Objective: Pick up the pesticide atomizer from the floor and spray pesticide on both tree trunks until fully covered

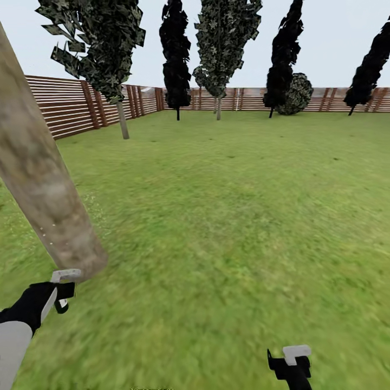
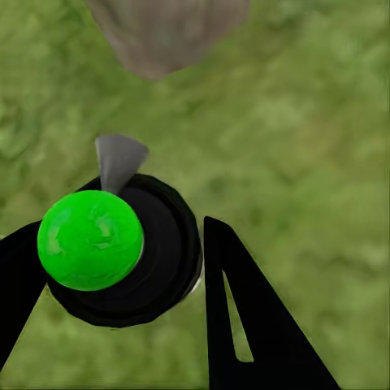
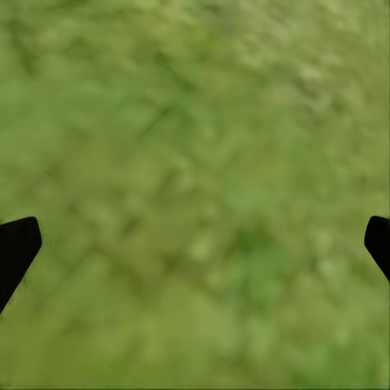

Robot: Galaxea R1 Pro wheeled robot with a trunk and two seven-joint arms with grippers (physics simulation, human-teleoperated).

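The pesticide atomizer (image 2: 106, 248), a black body with a bright green round cap and a grey nozzle (image 2: 119, 158), sits between the fingers of my left gripper (image 2: 114, 244), which is shut on it. Its nozzle points toward the base of a thick, mottled grey-tan tree trunk (image 2: 166, 32) just ahead. In the head view that trunk (image 1: 38, 173) leans across the left side, and my left gripper (image 1: 60, 295) hangs right at its foot. My right gripper (image 1: 292, 364) stands open low over the lawn (image 3: 195, 162), fingers (image 3: 16, 248) spread wide with nothing between them.
Green lawn (image 1: 233, 216) stretches ahead to a brown slat fence (image 1: 65, 108). Along the fence stand thin-stemmed leafy trees (image 1: 116, 54) and dark cypress-like trees (image 1: 176, 59), all far off.
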